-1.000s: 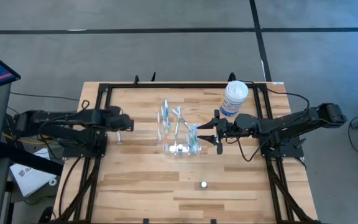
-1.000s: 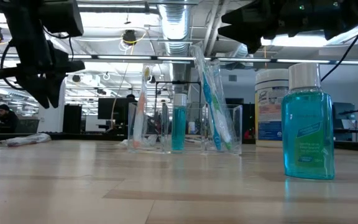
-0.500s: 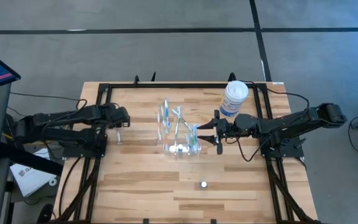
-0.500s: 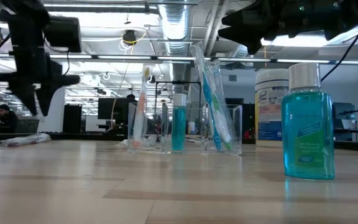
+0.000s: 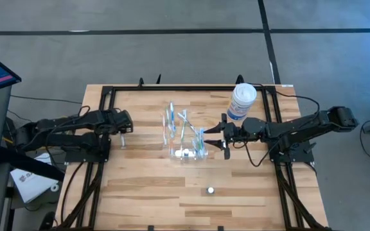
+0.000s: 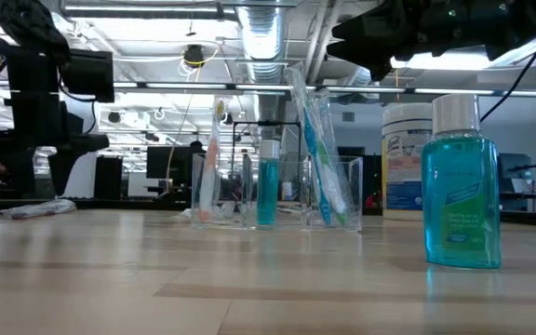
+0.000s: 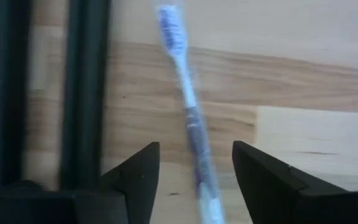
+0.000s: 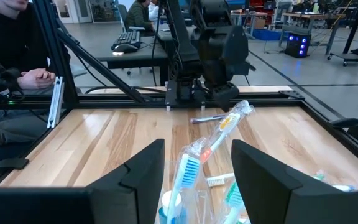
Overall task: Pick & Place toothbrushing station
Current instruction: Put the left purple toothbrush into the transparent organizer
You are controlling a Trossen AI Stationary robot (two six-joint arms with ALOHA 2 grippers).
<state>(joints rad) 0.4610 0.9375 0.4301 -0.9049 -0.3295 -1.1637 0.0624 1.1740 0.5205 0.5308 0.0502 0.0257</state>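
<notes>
- The left gripper point(image 7: 194, 168) sits low over the left side of the light wooden table point(image 5: 146, 192), close to the black metal frame rail point(image 5: 108, 106) that runs along that edge; its two dark fingers are spread apart.
- Between those spread fingers, on the wood, lies a thin white-and-blue toothbrush point(image 7: 188, 112) in a clear wrapper; nothing pinches it, and its bristled head points away from the gripper.
- From above, this same toothbrush shows as a small pale sliver point(image 5: 122, 140) just beside the left gripper point(image 5: 128, 126), well apart from the rest of the set.
- The clear plastic holder point(image 5: 186, 142) stands near the middle of the table, with several white-and-blue toothbrushes point(image 5: 184, 125) leaning out of it.
- In the level view, the holder point(image 6: 277, 191) also contains an upright small clear tube with blue contents point(image 6: 268, 181), and green-and-blue brushes point(image 6: 324, 167) lean in its right-hand compartment.
- The right gripper point(image 5: 222, 136) hovers just right of the holder, its fingers spread with nothing between them; its wrist camera looks over wrapped brushes point(image 8: 219, 134).
- A large white tub with a blue label point(image 5: 241, 101) stands at the far right of the table.
- A clear bottle of teal liquid with a white cap point(image 6: 461, 181) stands at the near edge.
- A seated person's hand point(image 8: 36, 78) rests beyond the table's left side.
</notes>
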